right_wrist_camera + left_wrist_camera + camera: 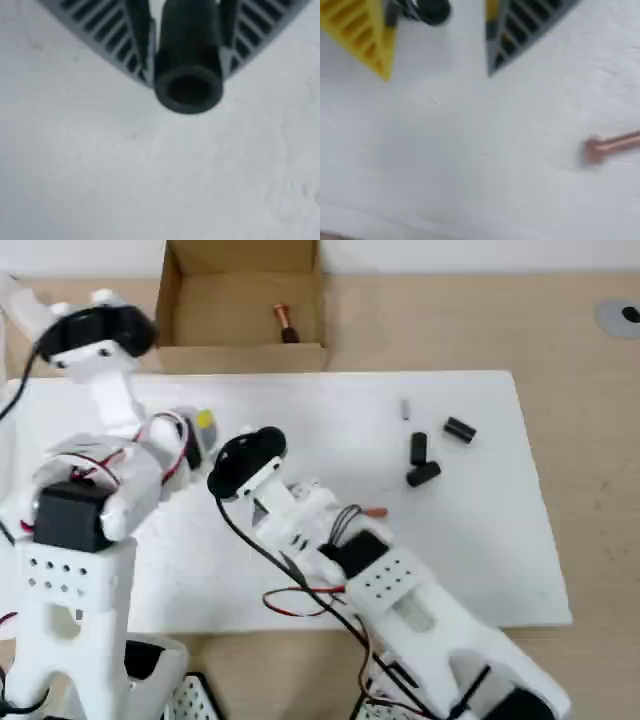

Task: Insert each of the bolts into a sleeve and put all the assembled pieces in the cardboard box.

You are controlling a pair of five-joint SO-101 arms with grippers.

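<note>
a wooden table (pixel 580 440) carries a white board (pixel 480 560). the cardboard box (pixel 240 358) stands open just beyond the board's far edge, with one finished piece (pixel 285 322) lying inside.

one arm stands at the board's left edge. its left gripper (pixel 439 72) hangs low over bare board, spread wide with nothing between its yellow and grey fingers. the other arm reaches in from the near edge toward the middle. its right gripper (pixel 187 80) is clamped on a black sleeve (pixel 189 40), gripped across the barrel, with the open bore sticking out past the fingertips.

three loose sleeves (pixel 418 447) lie close together toward the board's far right corner. a copper bolt (pixel 372 510) lies flat near the middle of the board, just beside the right arm and apart from the left gripper. a thin grey pin (pixel 405 408) near the far edge is too small to identify.

the bolt looks light, stiff and smooth, and as a round thing it would likely roll or skid if nudged. a sensible hold would be across the shank close to the head, leaving the tip free to enter the bore. the sleeve looks rigid and equally light, so a firm mid-barrel grip should keep it steady.
</note>
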